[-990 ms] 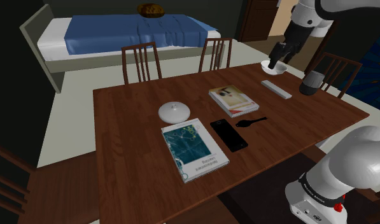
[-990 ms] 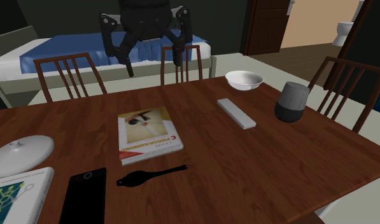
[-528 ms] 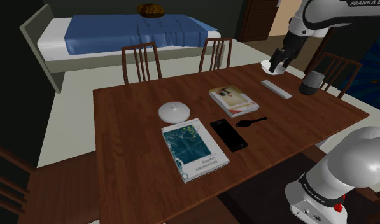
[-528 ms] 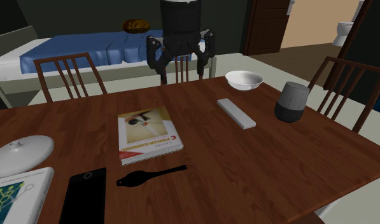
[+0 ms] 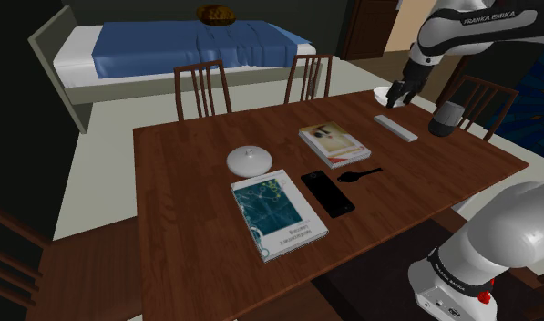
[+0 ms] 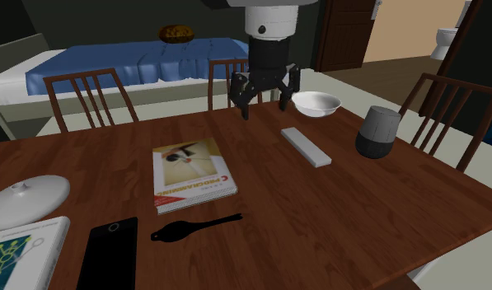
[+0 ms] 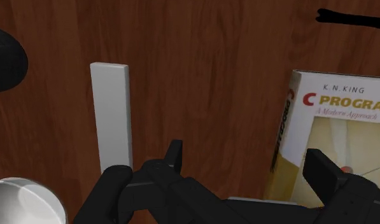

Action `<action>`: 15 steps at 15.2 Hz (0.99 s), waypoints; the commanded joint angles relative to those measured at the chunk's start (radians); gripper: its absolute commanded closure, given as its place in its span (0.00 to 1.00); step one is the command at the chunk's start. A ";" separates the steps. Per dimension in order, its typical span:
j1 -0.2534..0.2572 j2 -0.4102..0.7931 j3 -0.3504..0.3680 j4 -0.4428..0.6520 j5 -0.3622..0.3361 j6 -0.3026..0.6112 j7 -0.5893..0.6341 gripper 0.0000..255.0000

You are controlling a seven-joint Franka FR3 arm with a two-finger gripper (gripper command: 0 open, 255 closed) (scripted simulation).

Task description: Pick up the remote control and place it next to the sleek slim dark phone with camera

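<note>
One white robot arm reaches over a dark wooden table. Its black gripper hangs just above the far side of the tabletop, pointing straight down. The two fingers are spread wide apart and hold nothing; bare wood and the edge of a book show between them.

The remote is a flat, pale grey bar lying on the wood. In the second exterior view it sits between a white bowl and a grey, cylinder-shaped speaker, and the gripper is near its far end, beside the bowl. In the wrist view the remote lies outside the gap between the fingers, off to one side. On the other side lies a programming book with a white and yellow cover, partly behind the other finger.

The phone is a slim black slab lying flat nearer the middle of the table, well apart from the remote. In the shoulder view it is just beside a large book with a teal cover, and the programming book lies close by, between the phone and the remote. A small black watch rests next to the phone. A round white lid sits near the top of the teal book.

Wooden chairs stand along the table's far edge. Behind them is a bed with a blue cover.
</note>
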 commanded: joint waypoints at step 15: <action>-0.114 0.606 -0.192 0.345 0.320 0.121 -0.415 0.00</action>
